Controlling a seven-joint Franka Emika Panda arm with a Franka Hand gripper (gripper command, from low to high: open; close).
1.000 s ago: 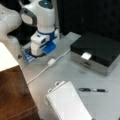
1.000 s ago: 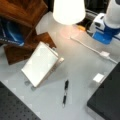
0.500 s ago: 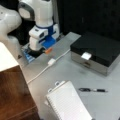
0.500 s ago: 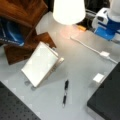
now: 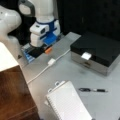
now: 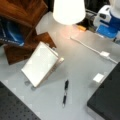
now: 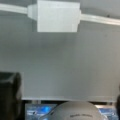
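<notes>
In a front view my gripper (image 5: 38, 50) hangs just over the table's far left corner, under the white and blue hand. A small orange object (image 5: 48, 50) lies right beside it and a blue part of the hand sits above its fingers. In the wrist view the gripper (image 7: 64, 83) stands open with bare grey table between a dark left finger (image 7: 9, 92) and the right one at the frame edge. A white block (image 7: 58, 16) on a white cable lies ahead of it, also in both front views as the block (image 5: 51, 61) (image 6: 104, 53).
A black box (image 5: 96, 51) with a white tag (image 5: 86, 55) stands at the right. A pen (image 5: 93, 90) and a propped notebook (image 5: 67, 103) lie nearer. Wooden furniture (image 5: 15, 97) is at the left. A white lampshade (image 6: 68, 11) and wooden shelves (image 6: 22, 22) stand behind.
The hand has risen a little from the table's far corner since one second ago. The cable, pen, notebook and box have not moved.
</notes>
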